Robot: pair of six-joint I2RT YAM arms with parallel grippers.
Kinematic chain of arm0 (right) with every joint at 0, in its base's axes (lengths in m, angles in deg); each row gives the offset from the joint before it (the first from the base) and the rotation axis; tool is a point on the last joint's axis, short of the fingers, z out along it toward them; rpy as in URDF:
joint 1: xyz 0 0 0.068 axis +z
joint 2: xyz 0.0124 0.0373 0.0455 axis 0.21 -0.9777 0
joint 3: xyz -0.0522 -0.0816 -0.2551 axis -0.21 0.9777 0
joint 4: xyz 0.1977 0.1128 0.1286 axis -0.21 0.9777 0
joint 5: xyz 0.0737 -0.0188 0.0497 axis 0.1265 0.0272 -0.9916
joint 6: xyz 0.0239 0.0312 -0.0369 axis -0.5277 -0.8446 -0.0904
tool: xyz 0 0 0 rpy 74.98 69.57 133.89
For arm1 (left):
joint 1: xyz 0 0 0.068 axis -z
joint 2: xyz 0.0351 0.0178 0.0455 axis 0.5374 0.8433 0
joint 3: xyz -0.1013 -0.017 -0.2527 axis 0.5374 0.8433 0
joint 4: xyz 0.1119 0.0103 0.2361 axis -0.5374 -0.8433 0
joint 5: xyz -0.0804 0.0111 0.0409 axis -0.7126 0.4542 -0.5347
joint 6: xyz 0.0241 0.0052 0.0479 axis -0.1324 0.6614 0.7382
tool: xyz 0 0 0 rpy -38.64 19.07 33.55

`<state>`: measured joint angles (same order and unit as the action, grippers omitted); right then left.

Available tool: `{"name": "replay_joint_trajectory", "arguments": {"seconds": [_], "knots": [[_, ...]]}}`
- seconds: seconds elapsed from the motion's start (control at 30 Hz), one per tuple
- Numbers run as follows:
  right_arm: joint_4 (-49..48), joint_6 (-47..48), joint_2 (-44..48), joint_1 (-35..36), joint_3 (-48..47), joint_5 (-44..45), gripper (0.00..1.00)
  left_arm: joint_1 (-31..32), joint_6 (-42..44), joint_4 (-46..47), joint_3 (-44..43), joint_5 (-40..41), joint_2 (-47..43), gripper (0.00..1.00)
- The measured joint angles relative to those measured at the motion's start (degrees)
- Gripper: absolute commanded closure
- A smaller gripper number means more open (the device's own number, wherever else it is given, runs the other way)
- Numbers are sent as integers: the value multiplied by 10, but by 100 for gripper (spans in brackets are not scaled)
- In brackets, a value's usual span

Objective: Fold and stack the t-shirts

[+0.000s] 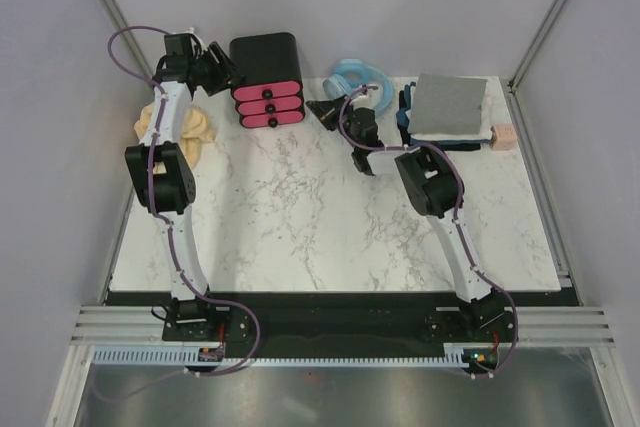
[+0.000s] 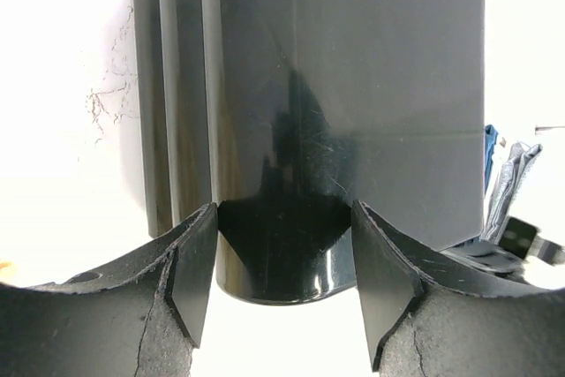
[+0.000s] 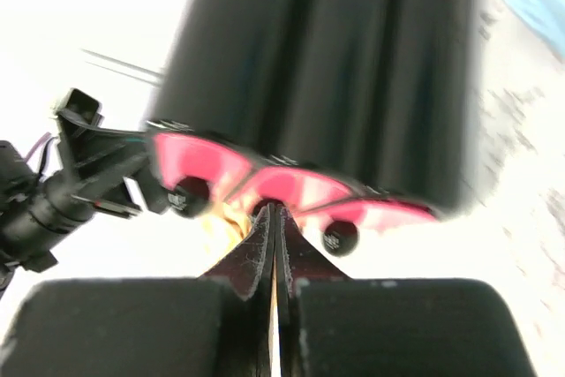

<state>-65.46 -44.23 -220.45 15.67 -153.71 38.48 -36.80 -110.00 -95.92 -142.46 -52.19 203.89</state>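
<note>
To the left of the black box (image 1: 266, 59), which stands at the back of the marbled desk (image 1: 300, 217), we see the pale yellow t-shirt (image 1: 203, 129) lying crumpled in a heap, partly hidden by the left arm and not folded. The left fingers (image 2: 190, 282) are just beside the box's left side, near that heap. In the left wrist view they stand spread apart with a rounded black edge of the box (image 2: 335, 86) between their tips, and we cannot tell whether they touch it. To the right of the box, near its pink front (image 1: 270, 107), the right fingers (image 3: 249, 258) are pressed together with nothing between them. The right wrist view is blurred, but we can make out that they point at the pink drawer fronts and their black knobs (image 3: 190, 193). Farther right of the box, beyond a light blue ring (image 1: 352, 72), we find the other shirts in a stack. The grey t-shirt (image 1: 450, 99) lies folded flat on top, and the white t-shirt (image 1: 450, 133) shows beneath it at the near edge. The navy t-shirt (image 1: 404, 117) shows at the side of the stack that faces the box. A small pink block (image 1: 503, 136) sits just beside the stack, on the side away from the box.
</note>
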Motion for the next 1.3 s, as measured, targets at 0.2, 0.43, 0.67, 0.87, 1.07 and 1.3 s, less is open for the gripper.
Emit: {"name": "replay_joint_trajectory", "arguments": {"seconds": [0.2, 0.43, 0.67, 0.87, 1.07, 1.3], "knots": [[67, 42, -11, -3, -104, 15, 100, 0, 0, 1, 0, 0, 0, 57], [142, 49, -96, -15, -250, 33, 100, 0, 6, 11, -1, 2, 0, 57], [193, 50, -150, -15, -289, 68, 100, 11, 7, 11, -1, -2, 0, 57], [220, 53, -187, -13, -360, 65, 100, 12, 7, 11, -1, -2, 0, 58], [227, 63, -187, -14, -362, 44, 100, 12, 7, 13, -2, -2, 0, 67], [224, 79, -174, -14, -336, 16, 100, 13, 14, 16, -2, 0, 0, 75]]}}
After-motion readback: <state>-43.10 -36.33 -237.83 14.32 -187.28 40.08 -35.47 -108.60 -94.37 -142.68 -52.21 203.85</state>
